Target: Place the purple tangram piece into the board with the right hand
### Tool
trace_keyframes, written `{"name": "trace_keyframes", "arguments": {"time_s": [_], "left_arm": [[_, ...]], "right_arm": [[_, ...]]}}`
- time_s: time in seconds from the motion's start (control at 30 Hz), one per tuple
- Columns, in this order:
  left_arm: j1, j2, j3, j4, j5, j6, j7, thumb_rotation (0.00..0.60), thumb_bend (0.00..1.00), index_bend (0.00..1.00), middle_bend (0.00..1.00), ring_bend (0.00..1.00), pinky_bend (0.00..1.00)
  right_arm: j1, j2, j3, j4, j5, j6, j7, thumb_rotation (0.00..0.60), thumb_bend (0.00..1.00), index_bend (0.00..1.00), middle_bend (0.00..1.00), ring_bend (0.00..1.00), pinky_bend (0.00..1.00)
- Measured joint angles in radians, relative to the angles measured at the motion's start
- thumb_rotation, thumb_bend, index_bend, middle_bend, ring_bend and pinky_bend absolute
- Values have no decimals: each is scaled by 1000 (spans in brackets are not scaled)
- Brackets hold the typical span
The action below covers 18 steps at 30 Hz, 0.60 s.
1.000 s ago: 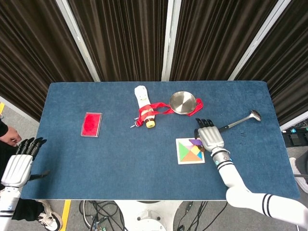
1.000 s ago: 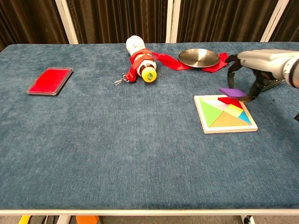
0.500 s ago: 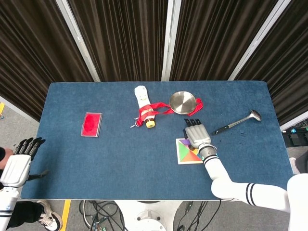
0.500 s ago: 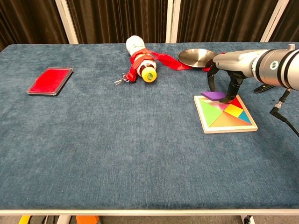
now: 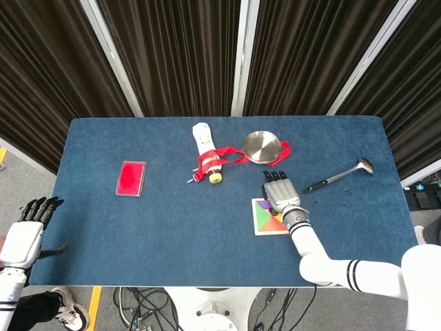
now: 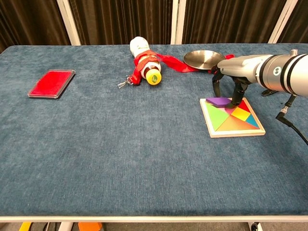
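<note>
purple tangram piece (image 6: 219, 101): pinched by right hand (image 6: 230, 83), low over board's (image 6: 233, 131) top-left corner
left hand (image 5: 26, 234): holding nothing, fingers straight and apart, off the table (image 5: 172, 221) edge

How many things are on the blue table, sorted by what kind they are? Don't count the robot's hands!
Tangram board: 1
Purple tangram piece, held by the right hand: 1
Bottle with a red strap: 1
Metal dish: 1
Red flat case: 1
Ladle: 1
Total: 6
</note>
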Motion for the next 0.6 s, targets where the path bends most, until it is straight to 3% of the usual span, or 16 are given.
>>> {"name": "trace_keyframes", "arguments": {"time_s": [0.6], "left_arm": [[6, -1, 0, 9, -1, 8, -10, 600, 55, 127, 76, 0, 44]], "right_arm": [[21, -2, -33, 22, 0, -14, 35, 600, 195, 448, 0, 0, 0]]}}
